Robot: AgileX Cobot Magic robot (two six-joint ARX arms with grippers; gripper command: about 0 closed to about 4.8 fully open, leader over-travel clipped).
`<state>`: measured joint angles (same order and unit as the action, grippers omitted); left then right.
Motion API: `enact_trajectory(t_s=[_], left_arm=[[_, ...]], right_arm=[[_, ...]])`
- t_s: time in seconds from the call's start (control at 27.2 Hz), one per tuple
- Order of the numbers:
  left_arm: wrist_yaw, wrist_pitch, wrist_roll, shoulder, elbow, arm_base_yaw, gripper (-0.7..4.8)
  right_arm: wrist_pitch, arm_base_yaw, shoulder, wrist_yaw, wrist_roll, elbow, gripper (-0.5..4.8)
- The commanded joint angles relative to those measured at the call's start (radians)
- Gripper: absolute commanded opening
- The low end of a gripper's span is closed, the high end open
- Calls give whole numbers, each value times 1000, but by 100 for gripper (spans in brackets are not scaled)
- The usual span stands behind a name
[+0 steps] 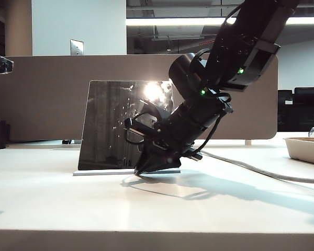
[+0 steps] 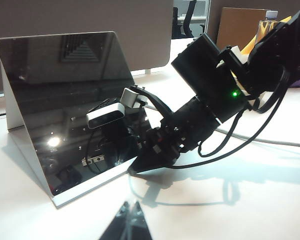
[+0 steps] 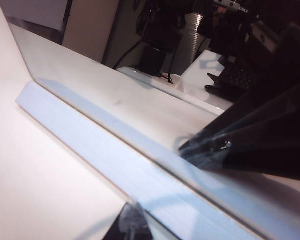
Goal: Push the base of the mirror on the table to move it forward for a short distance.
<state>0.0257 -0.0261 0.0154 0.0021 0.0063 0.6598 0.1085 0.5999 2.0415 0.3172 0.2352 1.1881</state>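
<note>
Right gripper [image 1: 142, 171] is down at the front edge of the base [image 1: 102, 171], fingers pressed together into one point, tip touching the slab; one mirror [image 1: 112, 125] stands on that one base, mid table [image 1: 68, 204]; left gripper [image 2: 130, 222] is held up at far left, tips look together too; one beige divider [image 1: 42, 94] behind, one tray [image 1: 306, 149] far right.

The right gripper [image 1: 141, 171] hides part of the base (contact unclear); the mirror's [image 1: 112, 125] right edge too.
</note>
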Motion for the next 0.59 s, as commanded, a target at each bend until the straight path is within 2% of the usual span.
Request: enact_trajectory(t_s=[0.04, 0.4, 0.59], left_arm=[[-4, -13, -4, 0, 1, -1, -1], [-4, -13, -4, 0, 1, -1, -1], [-4, -13, -4, 0, 1, -1, -1]], right_arm=[[-5, 0, 20, -31, -3, -6, -7], [93, -4, 25, -84, -3, -3, -7], [93, -11, 34, -95, -3, 37, -7]])
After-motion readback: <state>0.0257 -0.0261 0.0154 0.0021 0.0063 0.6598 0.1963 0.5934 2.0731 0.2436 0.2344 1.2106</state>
